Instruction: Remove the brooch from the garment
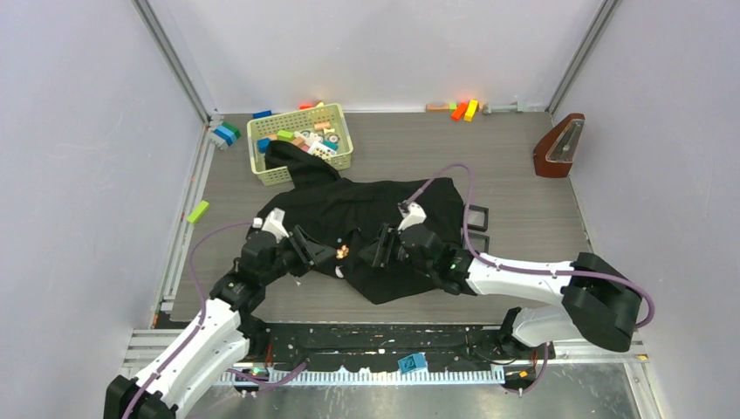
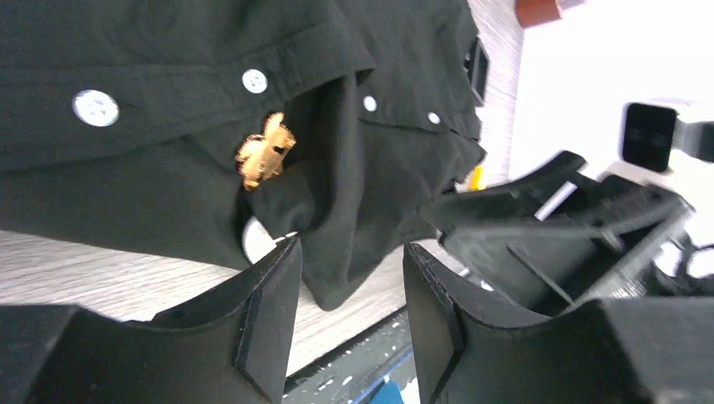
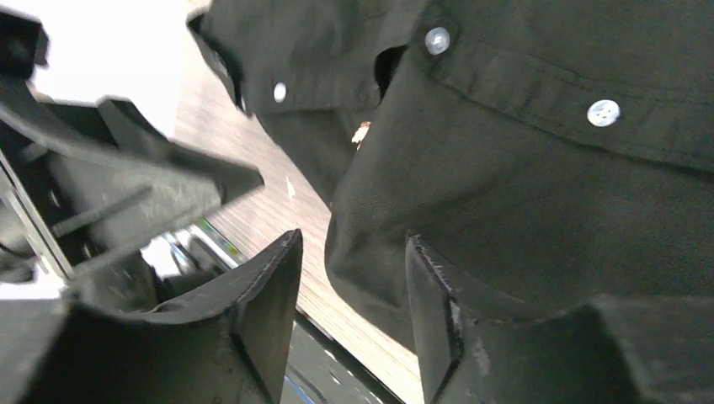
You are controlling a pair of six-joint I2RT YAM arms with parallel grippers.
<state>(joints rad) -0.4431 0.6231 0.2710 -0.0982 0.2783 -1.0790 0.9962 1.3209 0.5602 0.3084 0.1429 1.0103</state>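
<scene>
The brooch (image 1: pixel 342 252) is pinned to the near part of the garment (image 1: pixel 384 205), which lies spread on the tabletop (image 1: pixel 524 175). It sits directly between your two arms. In the left wrist view it sits at the edge of a flap just below the button strip, in plain sight (image 2: pixel 265 151). From the right wrist only a sliver of it peeks out behind a fold (image 3: pixel 360 133).

Your left fingers (image 2: pixel 269 311) stand partly apart and hold nothing, with the garment's hem just beyond their tips. Your right fingers (image 3: pixel 269 303) are parted the same way and also empty, with a bulge of cloth close against one tip.

- **Catching cloth:** The brooch is far smaller than either set of fingers. If you close on it carelessly you will likely catch cloth as well. The whole garment would then lift, and the pin would not come free.
- **Nothing holding the cloth:** If neither arm pins the cloth down, a pull may only stretch the fold.
- **Working from the right:** That approach is nearly blind, so a miss or a knock to the ornament is likely.
- **Arms colliding:** The two arms face each other at close quarters, so moving either one inward could bring them into contact.
- **Dragging the basket:** One end of the garment reaches into the basket (image 1: pixel 258 148), so a hard tug could drag it.
</scene>
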